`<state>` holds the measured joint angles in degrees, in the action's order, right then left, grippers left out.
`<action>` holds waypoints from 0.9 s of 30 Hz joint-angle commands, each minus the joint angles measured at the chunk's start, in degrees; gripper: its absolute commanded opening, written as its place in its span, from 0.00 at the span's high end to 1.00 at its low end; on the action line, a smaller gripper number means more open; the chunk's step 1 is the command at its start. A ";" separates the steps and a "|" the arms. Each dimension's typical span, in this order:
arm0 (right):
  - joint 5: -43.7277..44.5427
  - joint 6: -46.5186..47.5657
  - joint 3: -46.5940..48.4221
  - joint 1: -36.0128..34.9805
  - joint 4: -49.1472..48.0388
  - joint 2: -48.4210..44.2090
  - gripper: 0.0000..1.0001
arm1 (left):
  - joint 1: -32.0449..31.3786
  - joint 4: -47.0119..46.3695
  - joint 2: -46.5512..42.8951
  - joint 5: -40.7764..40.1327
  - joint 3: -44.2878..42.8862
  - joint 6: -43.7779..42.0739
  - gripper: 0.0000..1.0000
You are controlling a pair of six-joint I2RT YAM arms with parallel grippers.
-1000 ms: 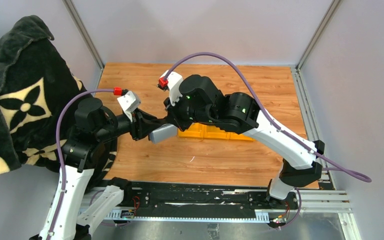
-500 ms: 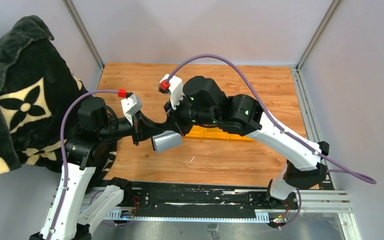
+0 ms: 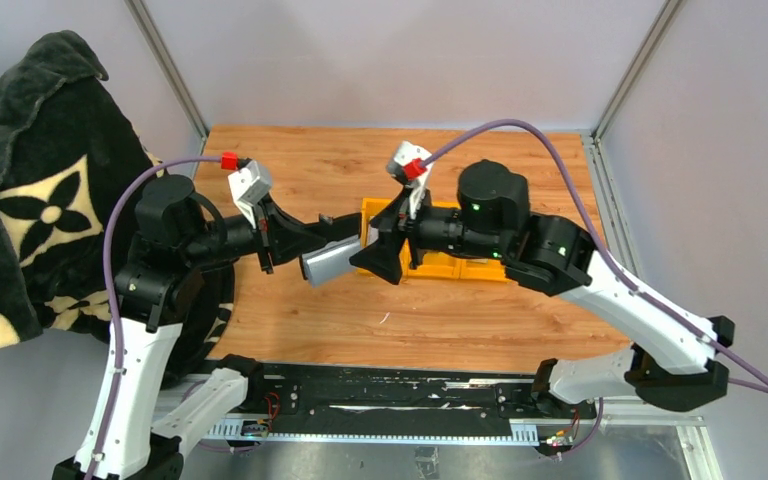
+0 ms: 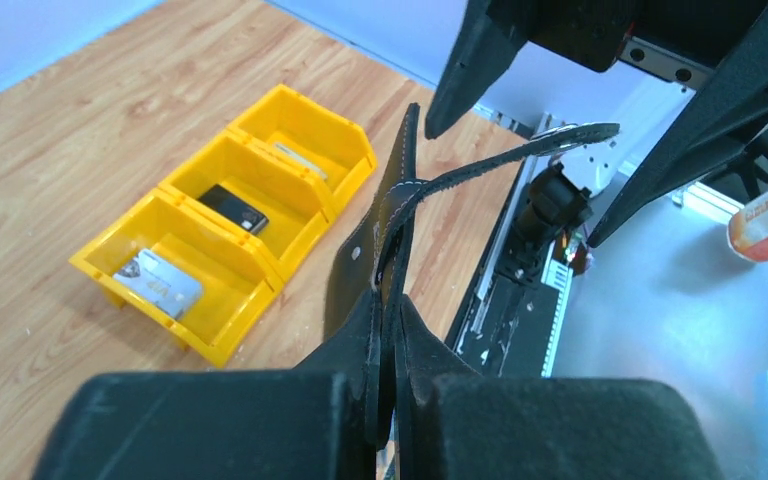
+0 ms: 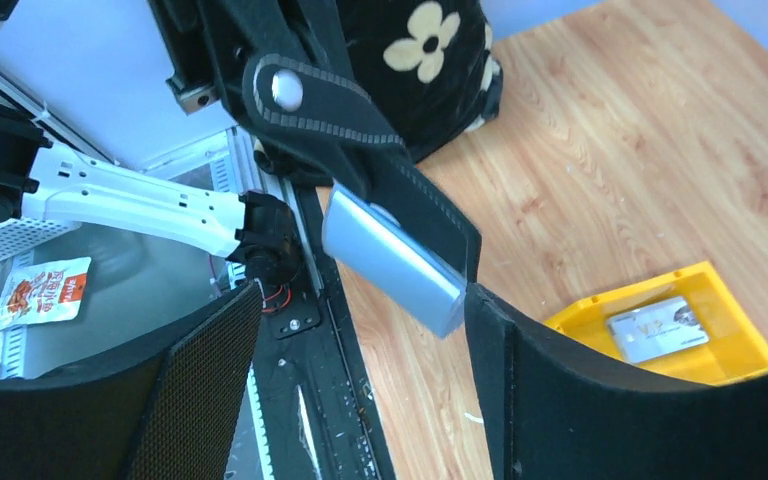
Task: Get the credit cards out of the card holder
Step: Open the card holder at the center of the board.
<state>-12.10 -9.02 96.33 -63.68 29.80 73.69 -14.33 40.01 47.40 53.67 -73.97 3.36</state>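
Step in hand: pulling the cards, mid-air handover setup.

- Left gripper (image 4: 385,310) is clamped on the card holder (image 5: 400,190) and holds it off the worktop (image 3: 440,320), strap flap hanging loose. In the top view it sits at 9 o'clock of the yellow bin (image 3: 460,270).
- The silvery-grey block is the holder's own metal case, towards 3 o'clock in the top view. Can't tell how many cards are in it.
- Right gripper (image 3: 380,255) has its jaws wide apart and grips nothing. It faces the case from 3 o'clock. On the right wrist cam the case's corner is just beside one finger; can't tell whether it touches.
- The bin already has a card in it (image 5: 655,328), plus a small black block (image 4: 232,207) in the middle compartment.

Next, in my view: line the right jaws up flat across the end of any cards that stick out, close, then pull straight out along the holder's axis while the left holds firm. Risks: pinching the strap flap along with the cards, or fanning the stack so that only some come out.
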 commanded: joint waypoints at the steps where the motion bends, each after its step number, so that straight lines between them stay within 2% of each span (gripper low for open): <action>1: -1.87 1.79 -6.25 2.94 -8.48 -5.92 0.22 | 0.09 -1.75 1.48 -1.06 -5.29 5.67 1.00; 7: -11.88 0.14 -16.84 8.78 -14.03 -9.48 0.20 | 0.09 -7.30 4.35 6.48 -7.08 17.01 1.00; 12: -19.08 0.88 -26.87 10.42 -21.14 -12.71 0.20 | 0.09 -14.33 4.49 8.87 -7.05 26.27 1.00; 16: -19.12 0.90 -34.24 10.42 -29.80 -14.91 0.20 | 0.09 -21.59 4.05 9.40 -5.32 35.61 1.00; 19: -18.71 -1.34 -36.69 10.55 -35.86 -14.04 0.19 | 0.09 -30.57 3.94 10.09 -2.11 44.87 1.00; 22: -20.13 -3.62 -37.15 10.54 -40.25 -12.79 0.20 | 0.09 -30.40 4.00 9.49 -2.00 46.17 1.00; 27: -16.88 -3.94 -38.15 10.87 -44.55 -13.22 0.21 | 0.09 -29.52 4.02 8.91 -2.39 47.32 1.00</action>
<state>-30.24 -11.66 59.37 -53.71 -6.90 61.19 -14.33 14.31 51.94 61.98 -76.03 46.17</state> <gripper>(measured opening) 0.787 0.029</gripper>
